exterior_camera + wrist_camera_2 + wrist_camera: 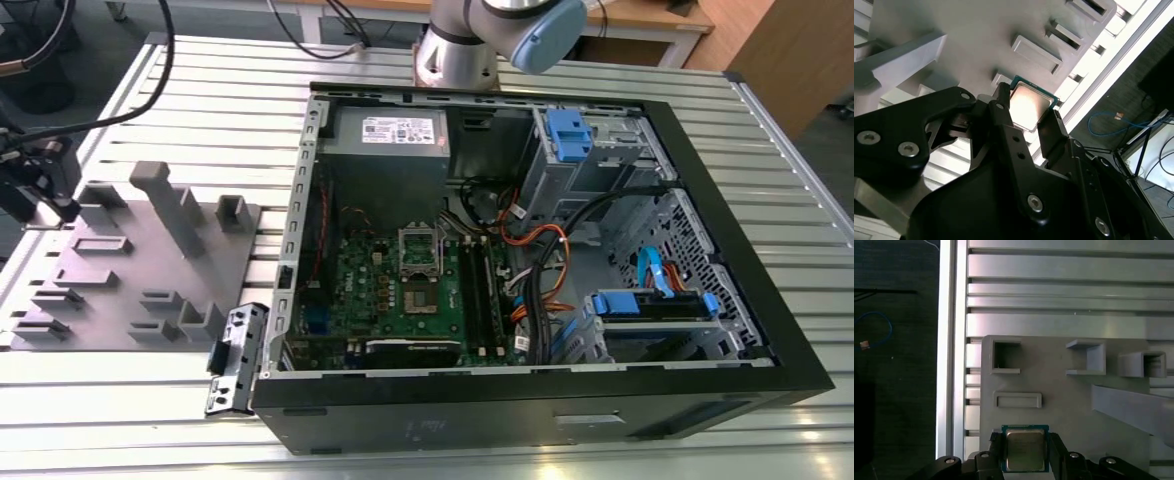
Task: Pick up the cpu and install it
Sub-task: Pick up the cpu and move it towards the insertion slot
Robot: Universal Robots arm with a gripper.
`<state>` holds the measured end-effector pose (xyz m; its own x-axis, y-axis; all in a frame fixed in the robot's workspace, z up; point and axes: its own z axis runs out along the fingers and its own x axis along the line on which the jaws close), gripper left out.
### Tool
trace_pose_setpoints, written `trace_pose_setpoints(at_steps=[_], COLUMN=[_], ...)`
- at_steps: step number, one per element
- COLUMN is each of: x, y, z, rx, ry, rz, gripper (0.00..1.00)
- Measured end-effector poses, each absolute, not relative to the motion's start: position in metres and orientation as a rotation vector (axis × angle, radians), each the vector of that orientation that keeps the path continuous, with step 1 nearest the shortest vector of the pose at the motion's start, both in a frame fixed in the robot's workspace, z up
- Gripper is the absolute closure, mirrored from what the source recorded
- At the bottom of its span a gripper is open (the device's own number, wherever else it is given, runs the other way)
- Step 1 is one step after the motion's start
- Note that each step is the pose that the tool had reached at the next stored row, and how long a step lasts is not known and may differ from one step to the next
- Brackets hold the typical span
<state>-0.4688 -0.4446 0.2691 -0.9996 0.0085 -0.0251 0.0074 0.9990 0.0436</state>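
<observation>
The cpu (1025,449) is a small square chip with a silvery top and a thin green rim, and it sits between my two black fingers above the grey fixture plate (1069,405). In both wrist views the fingers press against two opposite edges of the cpu (1028,107), so the gripper (1028,104) is shut on it. In the exterior view the gripper (47,190) hangs at the far left, over the left end of the grey fixture plate (134,260). Inside the open computer case (534,250), the motherboard's cpu socket (424,296) lies with its metal frame (418,243) raised.
The fixture plate carries upright grey blocks and pockets (167,200). A loose metal bracket (234,355) lies by the case's near left corner. Cables (541,270), blue drive bays (641,300) and a power supply (387,135) crowd the case. The slatted aluminium table (200,90) runs all around.
</observation>
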Motion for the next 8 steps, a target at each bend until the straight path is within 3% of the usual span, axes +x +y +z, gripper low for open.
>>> trace_pose_setpoints(at_steps=[8], x=[-0.469], y=[-0.445], z=[0.287], rx=[0.012], ry=[3.115], rz=[0.068], gripper=[0.53])
